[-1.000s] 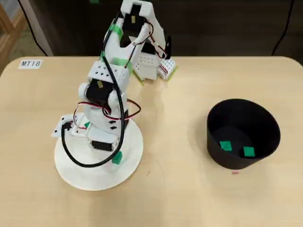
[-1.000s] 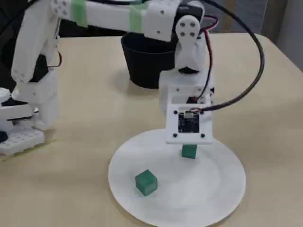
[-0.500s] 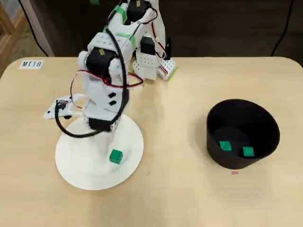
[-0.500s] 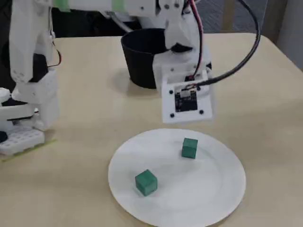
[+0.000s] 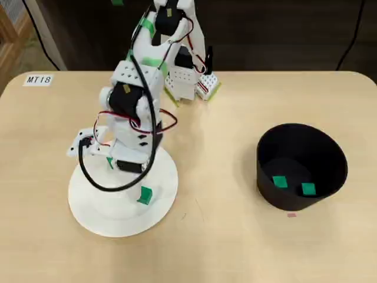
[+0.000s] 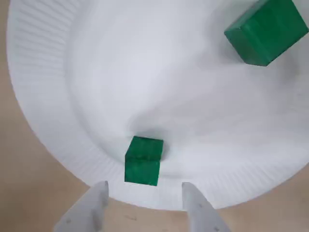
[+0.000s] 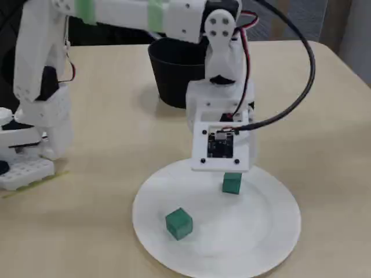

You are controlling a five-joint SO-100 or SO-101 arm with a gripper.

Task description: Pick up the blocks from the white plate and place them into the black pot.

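Lowered again, tool straddles rim-side block on plate.

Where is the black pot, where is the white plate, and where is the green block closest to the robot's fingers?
black pot (image 5: 330, 154): overhead view, on its inner right wall.
white plate (image 6: 145, 63): wrist view, on its bare middle.
green block nearest the fingers (image 6: 143, 160): wrist view, on the block's middle, just beyond the fingertips.

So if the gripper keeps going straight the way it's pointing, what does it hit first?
Most likely the nearer green cube, which sits on the white plate just ahead of the open gripper, roughly centered between its jaws. Depth is hard to judge.
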